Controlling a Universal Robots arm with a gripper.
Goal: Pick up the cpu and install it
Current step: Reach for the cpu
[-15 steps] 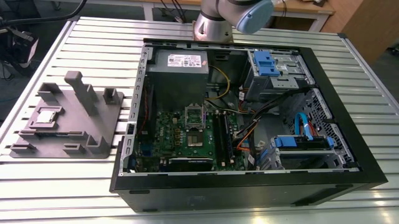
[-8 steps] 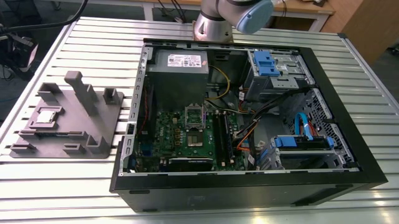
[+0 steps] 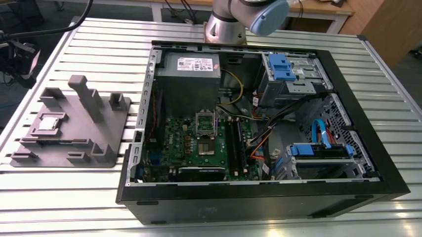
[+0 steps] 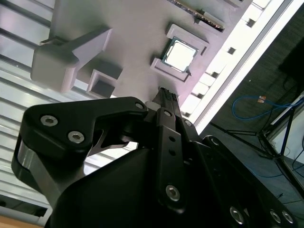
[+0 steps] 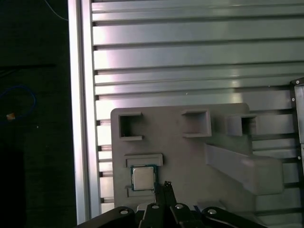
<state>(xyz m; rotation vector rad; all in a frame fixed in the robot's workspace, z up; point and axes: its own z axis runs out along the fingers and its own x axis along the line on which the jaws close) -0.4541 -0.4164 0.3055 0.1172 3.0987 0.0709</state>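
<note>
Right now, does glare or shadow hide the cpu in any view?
No. Exterior view: the cpu is evenly lit. Second wrist view: its top glares near white, rim clear. First wrist view: dim but distinct, bright bands on the slatted table.

Open air abv cpu (image 5: 142,177) — low tray (image 5: 190,161) walls round it, tall post (image 5: 242,167) nr.

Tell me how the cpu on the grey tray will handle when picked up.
The cpu is a thin flat square, so probably stiff and light. Its pale metal top looks smooth, so likely slippery. Raised walls of the tray border it, so a sideways push would probably jam it rather than slide it.
</note>
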